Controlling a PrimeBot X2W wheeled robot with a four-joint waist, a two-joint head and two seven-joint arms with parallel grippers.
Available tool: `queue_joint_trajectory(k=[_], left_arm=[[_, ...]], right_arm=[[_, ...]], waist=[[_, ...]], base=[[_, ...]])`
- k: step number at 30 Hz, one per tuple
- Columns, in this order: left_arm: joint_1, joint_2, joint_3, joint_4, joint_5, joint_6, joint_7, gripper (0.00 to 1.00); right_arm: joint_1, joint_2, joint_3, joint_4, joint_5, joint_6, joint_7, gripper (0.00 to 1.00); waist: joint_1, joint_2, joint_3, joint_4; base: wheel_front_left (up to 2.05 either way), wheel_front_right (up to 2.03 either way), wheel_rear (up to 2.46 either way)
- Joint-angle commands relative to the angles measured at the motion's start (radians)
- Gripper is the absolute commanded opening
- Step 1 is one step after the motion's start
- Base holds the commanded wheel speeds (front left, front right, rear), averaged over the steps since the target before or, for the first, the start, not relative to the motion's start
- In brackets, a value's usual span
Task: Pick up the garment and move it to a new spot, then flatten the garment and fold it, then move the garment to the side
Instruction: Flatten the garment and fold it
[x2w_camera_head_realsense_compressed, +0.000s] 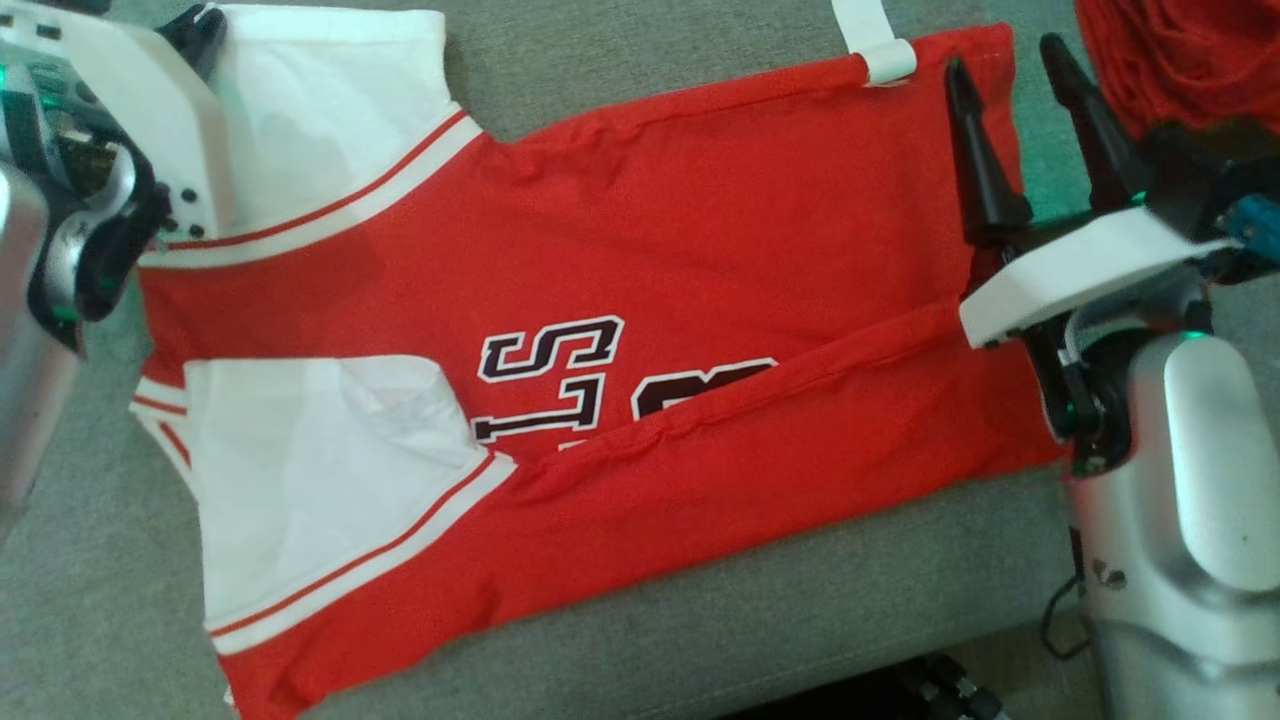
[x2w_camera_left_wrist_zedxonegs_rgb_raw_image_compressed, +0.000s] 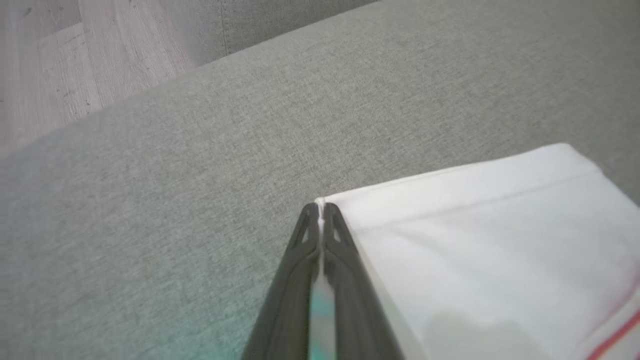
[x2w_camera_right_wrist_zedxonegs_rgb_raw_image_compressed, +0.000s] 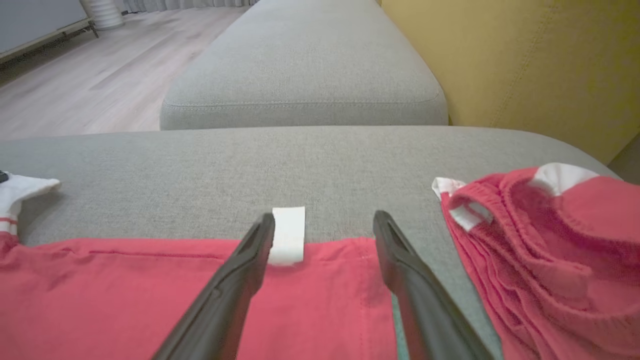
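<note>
The garment (x2w_camera_head_realsense_compressed: 640, 300), a red jersey with white sleeves (its black lettering partly covered by a fold), lies spread on the grey sofa cushion (x2w_camera_head_realsense_compressed: 700, 620) across the middle of the head view. At the upper left, the left gripper (x2w_camera_left_wrist_zedxonegs_rgb_raw_image_compressed: 320, 215) is pinched closed on the corner of the white sleeve (x2w_camera_left_wrist_zedxonegs_rgb_raw_image_compressed: 490, 240). At the upper right, the right gripper (x2w_camera_head_realsense_compressed: 1003, 58) hangs over the hem, fingers spread and holding nothing, beside a white tag (x2w_camera_head_realsense_compressed: 880, 45).
</note>
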Motion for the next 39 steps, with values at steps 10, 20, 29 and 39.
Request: queue_joint_trajectory(k=[10, 20, 29, 39], left_arm=[[-0.019, 0.006, 0.055, -0.075, 0.030, 0.024, -0.149, 0.00], [-0.002, -0.033, 0.044, -0.167, 0.037, 0.021, -0.231, 0.00], [0.035, -0.041, 0.034, -0.216, 0.032, 0.033, -0.252, 0.00], [0.079, -0.046, 0.037, -0.211, 0.010, 0.036, -0.285, 0.00]], right_arm=[[-0.100, -0.061, -0.024, 0.064, -0.041, -0.001, 0.084, 1.00], [-0.167, -0.168, -0.032, 0.257, -0.035, -0.001, 0.213, 1.00], [-0.212, -0.182, -0.025, 0.359, 0.004, -0.001, 0.227, 0.34], [-0.238, -0.194, -0.009, 0.444, 0.007, -0.001, 0.142, 0.00]], waist=[[0.0000, 0.0000, -0.038, 0.057], [0.0000, 0.0000, -0.070, 0.127], [0.0000, 0.0000, -0.076, 0.153], [0.0000, 0.0000, -0.121, 0.164]], base=[[0.00, 0.00, 0.00], [0.00, 0.00, 0.00], [0.00, 0.00, 0.00], [0.00, 0.00, 0.00]])
